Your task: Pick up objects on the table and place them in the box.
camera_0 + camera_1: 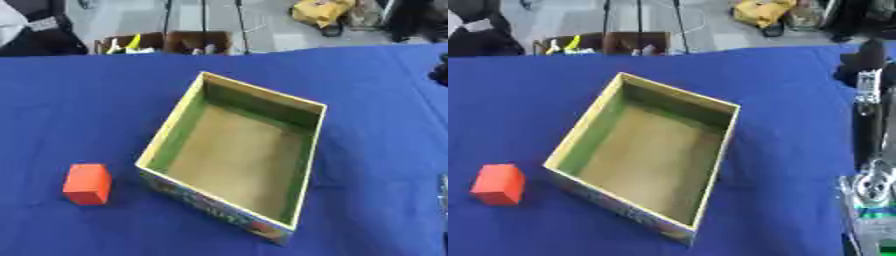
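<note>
A: Where's the right hand (871, 65) rn?

B: Far right edge of the table (798, 100), mostly seen in the right eye view. Arm runs along that edge from the near right corner, dark hand at its far end. Can't tell if the fingers are apart or curled, too dark a lump.

A: Holding anything?

B: Nothing visible in it. Left hand doesn't show at all.

A: And the thing to pick?

B: Orange block (87, 183), near left part of the table, just beside the box's near left corner, not touching as far as I can see. Sits upright on the cloth; looks roughly a cube, no clear long axis.

A: Box?

B: Open cardboard box (175, 125), mid-table, turned askew, empty inside, green inner walls.

A: So block vs. hand?

B: Box lies between them. Block is well apart from the right hand, across to the left and nearer the front edge. Imo the left arm is the closer one, since it comes in from that side. Right hand would have to reach over or round the box.
</note>
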Available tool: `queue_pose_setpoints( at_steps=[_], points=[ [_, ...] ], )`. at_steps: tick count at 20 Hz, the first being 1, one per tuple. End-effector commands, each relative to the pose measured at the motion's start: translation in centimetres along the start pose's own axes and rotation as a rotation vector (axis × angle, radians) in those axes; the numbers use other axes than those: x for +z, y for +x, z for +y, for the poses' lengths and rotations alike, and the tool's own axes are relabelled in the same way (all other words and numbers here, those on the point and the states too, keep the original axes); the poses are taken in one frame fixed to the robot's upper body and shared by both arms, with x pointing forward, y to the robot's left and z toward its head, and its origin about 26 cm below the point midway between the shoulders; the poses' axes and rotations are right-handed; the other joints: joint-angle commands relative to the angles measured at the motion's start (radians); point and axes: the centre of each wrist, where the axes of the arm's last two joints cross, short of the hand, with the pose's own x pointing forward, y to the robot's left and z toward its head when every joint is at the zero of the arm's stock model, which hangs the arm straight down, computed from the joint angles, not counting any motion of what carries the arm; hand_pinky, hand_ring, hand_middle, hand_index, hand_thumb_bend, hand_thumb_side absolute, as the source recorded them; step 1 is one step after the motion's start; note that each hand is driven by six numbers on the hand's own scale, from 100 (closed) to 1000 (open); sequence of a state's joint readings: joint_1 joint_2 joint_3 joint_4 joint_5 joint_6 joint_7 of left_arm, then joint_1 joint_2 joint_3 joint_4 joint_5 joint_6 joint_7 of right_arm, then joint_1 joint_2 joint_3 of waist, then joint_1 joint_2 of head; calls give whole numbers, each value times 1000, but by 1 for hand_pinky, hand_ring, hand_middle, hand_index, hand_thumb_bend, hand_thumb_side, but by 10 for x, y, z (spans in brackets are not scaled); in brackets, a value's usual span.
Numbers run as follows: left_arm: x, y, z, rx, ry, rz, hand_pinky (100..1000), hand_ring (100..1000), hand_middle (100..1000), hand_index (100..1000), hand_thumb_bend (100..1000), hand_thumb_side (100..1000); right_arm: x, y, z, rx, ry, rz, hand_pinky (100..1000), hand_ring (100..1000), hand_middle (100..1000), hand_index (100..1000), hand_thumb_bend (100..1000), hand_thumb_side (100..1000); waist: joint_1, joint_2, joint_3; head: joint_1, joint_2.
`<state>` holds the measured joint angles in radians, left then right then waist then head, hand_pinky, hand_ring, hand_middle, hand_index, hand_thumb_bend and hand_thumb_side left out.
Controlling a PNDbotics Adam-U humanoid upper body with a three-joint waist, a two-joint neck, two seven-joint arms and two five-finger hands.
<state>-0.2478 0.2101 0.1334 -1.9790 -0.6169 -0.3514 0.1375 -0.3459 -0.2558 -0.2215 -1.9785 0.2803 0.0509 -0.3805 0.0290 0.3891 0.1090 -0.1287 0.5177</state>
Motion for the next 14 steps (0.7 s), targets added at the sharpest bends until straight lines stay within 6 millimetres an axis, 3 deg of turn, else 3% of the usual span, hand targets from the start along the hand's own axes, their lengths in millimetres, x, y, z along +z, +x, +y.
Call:
queue_pose_setpoints(
  at_steps=[1,8,14],
  points=[
    [-4,3,5,-10,16,-21,260,457,503,647,100,759,-4,7,-3,3,-9,-31,696,600,530,654,497,1000,1,-17,0,2,-10],
    [-4,3,6,-15,8,-27,264,461,509,654,100,756,-4,7,-3,3,-7,-32,696,599,530,654,497,1000,1,-15,1,3,-11],
    [-21,2,20,-139,-112,-73,337,531,604,757,100,776,-3,6,-3,6,1,-29,696,600,530,654,523,1000,8,-27,3,4,6]
  ],
)
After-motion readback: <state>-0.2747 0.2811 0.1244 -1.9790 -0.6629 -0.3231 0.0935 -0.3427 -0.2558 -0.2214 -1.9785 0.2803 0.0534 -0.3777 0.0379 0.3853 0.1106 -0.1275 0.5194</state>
